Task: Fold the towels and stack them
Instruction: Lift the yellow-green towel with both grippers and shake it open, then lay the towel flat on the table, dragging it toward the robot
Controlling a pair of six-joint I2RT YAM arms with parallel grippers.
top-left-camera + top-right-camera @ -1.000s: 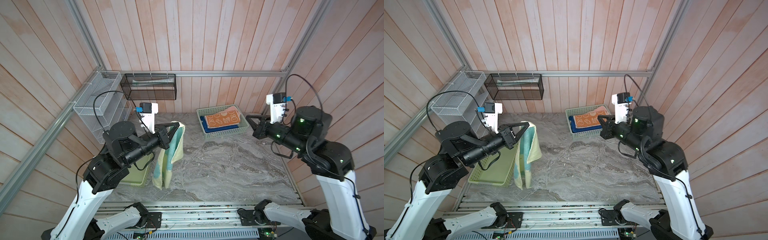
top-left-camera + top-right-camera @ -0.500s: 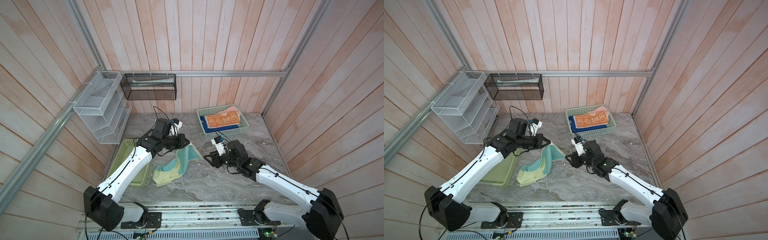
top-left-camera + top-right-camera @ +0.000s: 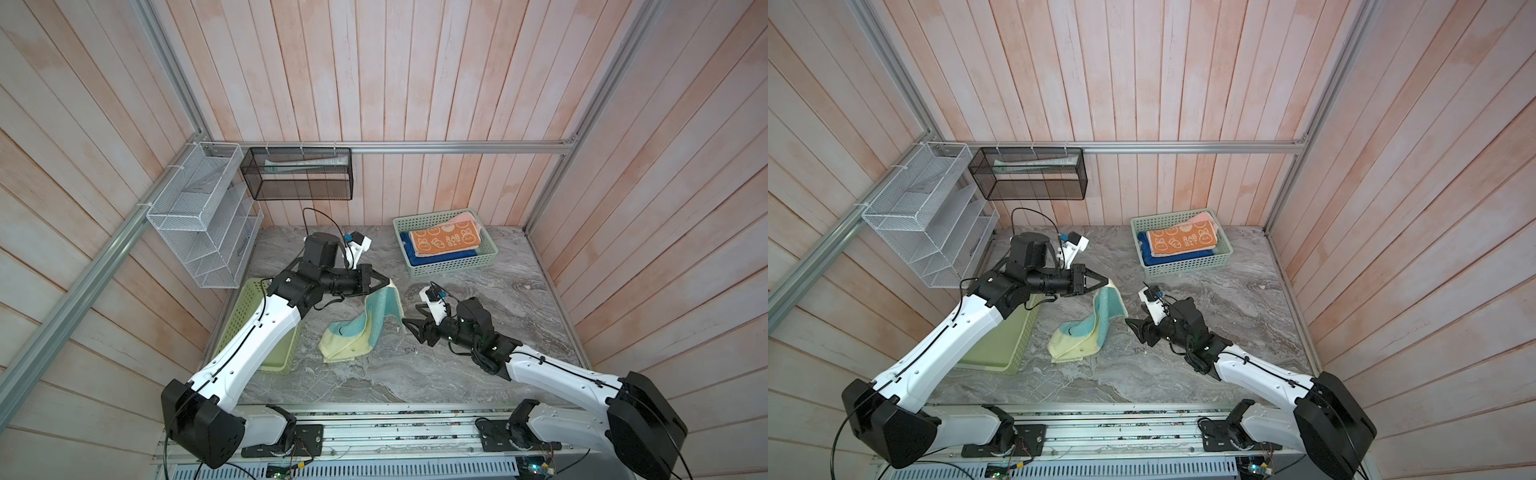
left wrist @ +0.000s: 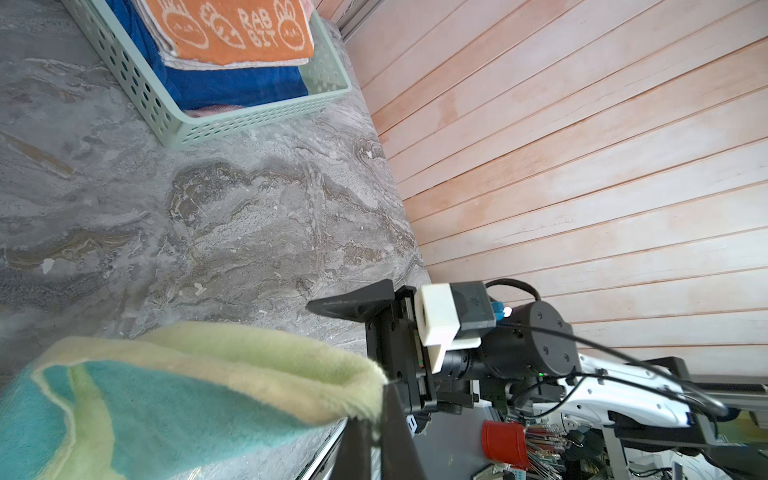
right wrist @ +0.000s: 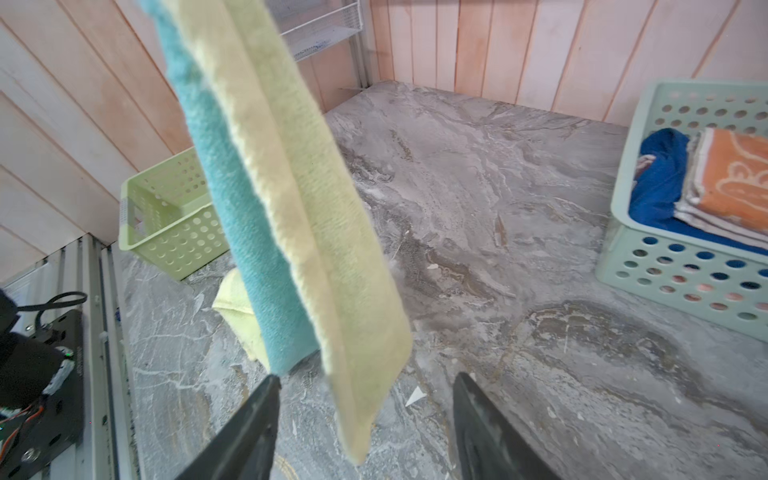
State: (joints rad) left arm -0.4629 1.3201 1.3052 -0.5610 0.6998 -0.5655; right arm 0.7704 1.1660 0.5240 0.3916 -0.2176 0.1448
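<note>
Fingers of left gripper (image 3: pixel 387 283) clenched on one corner of the teal-and-cream towel (image 3: pixel 365 328), held up off the marble table (image 3: pixel 478 299); the towel's far end lies crumpled on it. Right gripper (image 3: pixel 410 314) spread wide, holding nothing, just beside the hanging edge. Orange towel (image 3: pixel 446 241) reads "RAB BIT" and is stacked on the blue towel (image 3: pixel 415 259) in the pale green basket (image 3: pixel 453 269).
</note>
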